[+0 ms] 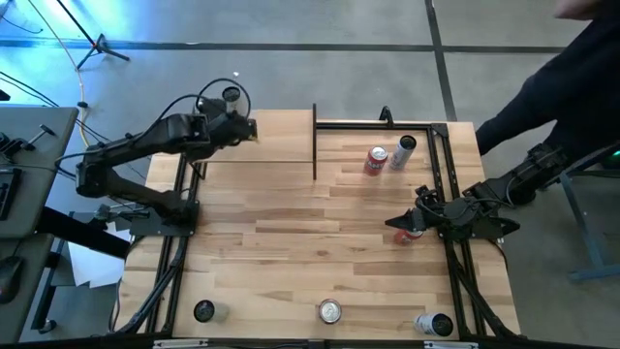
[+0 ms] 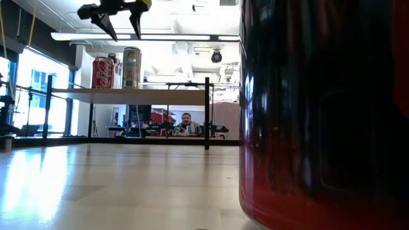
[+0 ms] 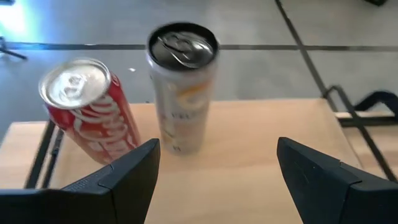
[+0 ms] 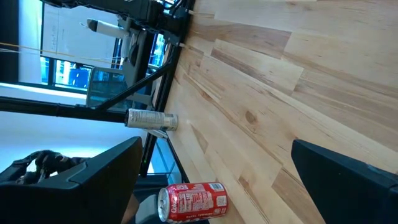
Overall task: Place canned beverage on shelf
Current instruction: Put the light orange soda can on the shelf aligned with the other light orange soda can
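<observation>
Tabletop (image 4: 280,74) bears a red can (image 4: 193,202) we judge stiff yet slick, best gripped mid-body; right gripper (image 4: 216,142) gapes wide, left gripper (image 3: 217,142) half-spread

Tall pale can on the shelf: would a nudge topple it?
Probably: the tall can stands upright on a narrow base, so a high push may tip it. Once down, its round body would likely roll. The red can close by might get knocked.

Red can (image 3: 93,115) with white script and silver top; slim can (image 3: 180,93) was pale with orange print, dark lid. Shelf (image 3: 249,162) was pale plain wood, posts black; counter (image 1: 320,233) showed striped light planks.
</observation>
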Available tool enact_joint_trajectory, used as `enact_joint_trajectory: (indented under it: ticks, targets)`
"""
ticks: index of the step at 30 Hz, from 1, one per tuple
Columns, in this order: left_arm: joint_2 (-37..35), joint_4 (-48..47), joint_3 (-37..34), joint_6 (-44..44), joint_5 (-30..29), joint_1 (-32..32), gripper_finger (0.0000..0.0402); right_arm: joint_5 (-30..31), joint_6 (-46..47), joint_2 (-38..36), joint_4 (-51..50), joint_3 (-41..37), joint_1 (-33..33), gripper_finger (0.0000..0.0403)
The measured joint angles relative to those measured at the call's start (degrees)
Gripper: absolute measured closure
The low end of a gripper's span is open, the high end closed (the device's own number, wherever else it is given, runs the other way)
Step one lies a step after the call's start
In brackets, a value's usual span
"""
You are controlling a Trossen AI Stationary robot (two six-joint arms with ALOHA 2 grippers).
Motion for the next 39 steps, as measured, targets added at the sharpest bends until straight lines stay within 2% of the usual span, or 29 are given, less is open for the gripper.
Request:
enact_joint_trajectory:
  ticks: [3,11,19,25,30,35,39]
  targets:
    - [-0.75,-1.49,0.0,-1.77,1.76,-3.19,0.0103,0.0,0.0,0.01,0.0,0.0,0.0,0.0003]
    - [-0.06,-4.26,0.0,-8.85,12.38,-13.53,0.0103,0.01,0.0,-0.01,0.01,0.0,-0.02,0.0003]
    - [6.56,-4.51,0.02,-17.86,12.66,-29.3,0.0103,0.0,0.0,-0.01,0.01,0.01,-0.02,0.0003]
    - [13.62,0.22,0.0,-20.57,8.18,-39.88,0.0103,0.0,0.0,-0.01,0.01,0.01,-0.02,0.0003]
    - [19.92,9.04,0.0,-18.63,-1.01,-47.15,0.0103,-0.01,0.0,-0.01,0.0,0.0,-0.02,0.0003]
    - [28.23,18.6,0.0,-14.92,-12.04,-51.43,0.0103,0.0,0.0,-0.01,0.01,0.0,-0.02,0.0003]
    - [32.97,24.76,-0.02,-11.64,-14.39,-52.97,0.0103,-0.01,0.0,0.01,0.01,0.01,-0.02,0.0003]
